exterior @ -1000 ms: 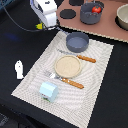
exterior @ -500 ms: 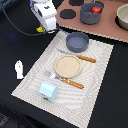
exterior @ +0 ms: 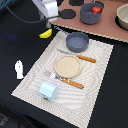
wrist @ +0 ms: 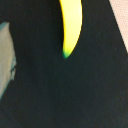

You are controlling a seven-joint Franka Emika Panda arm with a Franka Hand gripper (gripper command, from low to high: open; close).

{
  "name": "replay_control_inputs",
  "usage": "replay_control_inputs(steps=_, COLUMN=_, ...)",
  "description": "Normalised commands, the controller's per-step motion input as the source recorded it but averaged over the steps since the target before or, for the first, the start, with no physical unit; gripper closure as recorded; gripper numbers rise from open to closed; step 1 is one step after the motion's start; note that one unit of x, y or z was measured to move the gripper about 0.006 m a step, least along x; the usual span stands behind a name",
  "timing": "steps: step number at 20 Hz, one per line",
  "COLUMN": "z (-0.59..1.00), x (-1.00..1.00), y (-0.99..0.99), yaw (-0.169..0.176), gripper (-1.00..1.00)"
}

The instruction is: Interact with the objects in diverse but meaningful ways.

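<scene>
A black table [exterior: 20, 40] is covered by a striped placemat [exterior: 95, 95]. The yellow banana [exterior: 46, 33] is seen just off the mat's corner, under the gripper [exterior: 48, 21]. Finger spacing is wide.

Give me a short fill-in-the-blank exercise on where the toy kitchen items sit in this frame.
1. The red tomato sits inside a dark ____ on the brown board.
2. The tan plate lies on the placemat between two pieces of orange-handled ____.
3. The yellow ____ lies on the black surface just below the hand in the exterior view.
4. The white shaker bottle lies ____ the placemat.

Missing words: pot; cutlery; banana; off
</scene>
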Motion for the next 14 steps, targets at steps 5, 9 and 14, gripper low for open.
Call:
replay_control_inputs(steps=5, z=0.54, x=0.26, y=-0.81, yaw=-0.001, gripper=-1.00)
replay_control_inputs(steps=9, z=0.29, x=0.22, y=-0.91, yaw=-0.013, gripper=-1.00)
replay_control_inputs(steps=14, z=0.13, x=0.20, y=-0.87, yaw=-0.028, gripper=-1.00)
